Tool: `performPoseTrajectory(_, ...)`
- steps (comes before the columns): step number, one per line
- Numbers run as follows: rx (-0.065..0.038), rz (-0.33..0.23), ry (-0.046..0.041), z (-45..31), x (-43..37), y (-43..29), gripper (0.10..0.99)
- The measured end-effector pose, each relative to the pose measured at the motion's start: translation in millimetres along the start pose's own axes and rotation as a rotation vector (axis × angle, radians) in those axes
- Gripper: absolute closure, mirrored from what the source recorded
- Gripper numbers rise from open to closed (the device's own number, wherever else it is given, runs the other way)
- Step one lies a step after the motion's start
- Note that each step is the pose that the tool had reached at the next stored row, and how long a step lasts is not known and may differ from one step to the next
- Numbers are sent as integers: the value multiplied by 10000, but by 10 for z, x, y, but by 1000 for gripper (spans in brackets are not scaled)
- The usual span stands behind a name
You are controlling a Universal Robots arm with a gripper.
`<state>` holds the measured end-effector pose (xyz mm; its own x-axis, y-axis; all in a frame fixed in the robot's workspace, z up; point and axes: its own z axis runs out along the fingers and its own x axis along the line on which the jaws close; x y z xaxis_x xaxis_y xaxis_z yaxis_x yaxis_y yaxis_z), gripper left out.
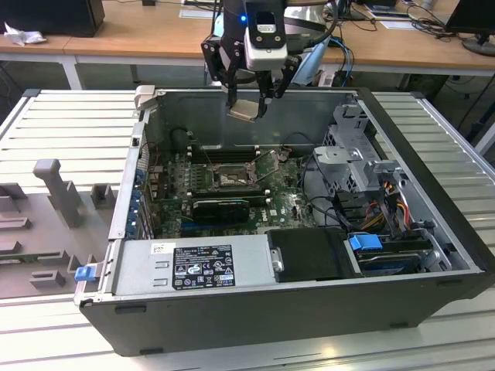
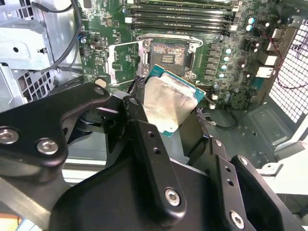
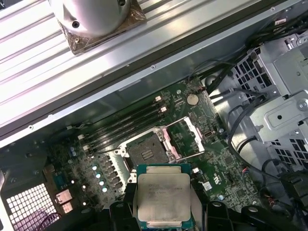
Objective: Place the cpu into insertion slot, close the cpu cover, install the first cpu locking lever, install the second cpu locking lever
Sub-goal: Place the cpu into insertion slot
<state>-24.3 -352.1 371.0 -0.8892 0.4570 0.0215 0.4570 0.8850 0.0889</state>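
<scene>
My gripper [image 1: 247,104] hangs above the back of the open computer case, shut on the cpu [image 1: 246,112], a thin silvery square chip held tilted between the two black fingers. In both wrist views the cpu [image 2: 169,102] [image 3: 163,194] sits between the fingers [image 2: 144,130], clear of the board. The insertion slot [image 1: 229,177] [image 2: 168,52] [image 3: 146,149] lies bare on the green motherboard below and ahead of the chip. The cpu cover [image 2: 122,59] [image 3: 186,136] is swung open beside the slot.
Memory sticks [image 2: 183,12] run along the far side of the slot. A metal drive cage [image 1: 352,151] with cables [image 1: 387,205] fills the case on the exterior view's right. A power supply [image 1: 197,267] lies at the front. Grey fixtures [image 1: 54,189] stand outside on the left.
</scene>
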Motion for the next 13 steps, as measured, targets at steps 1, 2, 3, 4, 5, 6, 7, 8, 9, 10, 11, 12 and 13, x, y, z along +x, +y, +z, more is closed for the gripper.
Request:
performPoseTrajectory(1, -1, 34, -3, 0, 0, 0, 553)
performPoseTrajectory(2, -1, 58, -5, 0, 0, 0, 553)
performPoseTrajectory(3, -2, 84, -8, 0, 0, 0, 553)
performPoseTrajectory(4, -2, 107, -10, 0, 0, 0, 553)
performPoseTrajectory(5, -3, 133, -11, 0, 0, 0, 553)
performPoseTrajectory(6, -3, 157, -15, 0, 0, 0, 553)
performPoseTrajectory(7, -4, 186, -17, 0, 0, 0, 553)
performPoseTrajectory(8, -5, 206, -18, 0, 0, 0, 553)
performPoseTrajectory(9, -6, 237, -21, 0, 0, 0, 553)
performPoseTrajectory(10, -6, 289, -26, 0, 0, 0, 553)
performPoseTrajectory(11, -7, 323, -29, 0, 0, 0, 553)
performPoseTrajectory(12, -8, 368, -33, 0, 0, 0, 553)
performPoseTrajectory(13, -9, 402, -36, 0, 0, 0, 553)
